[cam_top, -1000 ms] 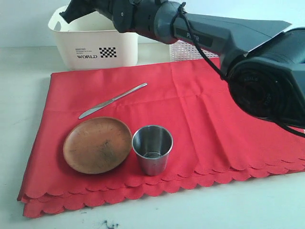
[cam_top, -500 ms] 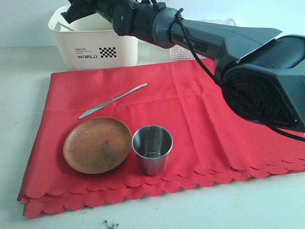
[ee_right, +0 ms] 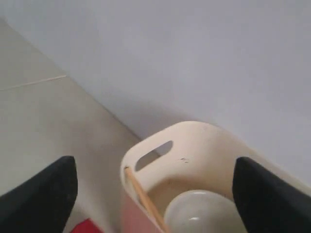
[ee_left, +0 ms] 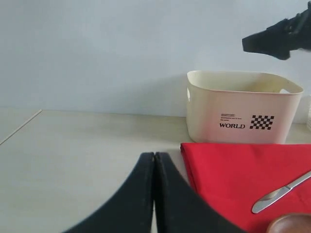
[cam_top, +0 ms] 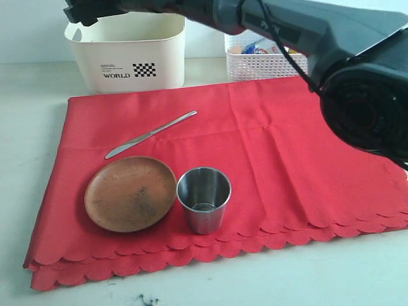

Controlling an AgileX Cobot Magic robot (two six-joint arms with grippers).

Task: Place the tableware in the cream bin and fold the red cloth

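the right end effector [cam_top: 80, 9], fingers apart and empty, has shifted slightly left over the cream bin [cam_top: 127, 57] in the last second, its drop apparently done. a white bowl [ee_right: 194, 213] and a thin wooden utensil [ee_right: 143, 196] lie inside. the knife [cam_top: 151, 134], wooden plate [cam_top: 131, 193] and steel cup [cam_top: 204, 199] wait on the unfolded red cloth [cam_top: 287, 159] on the counter [cam_top: 38, 95]. the left end effector [ee_left: 154, 194] sits pressed together.

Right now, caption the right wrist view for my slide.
Open right pincer over the cream bin, which holds a white bowl and a thin wooden stick.
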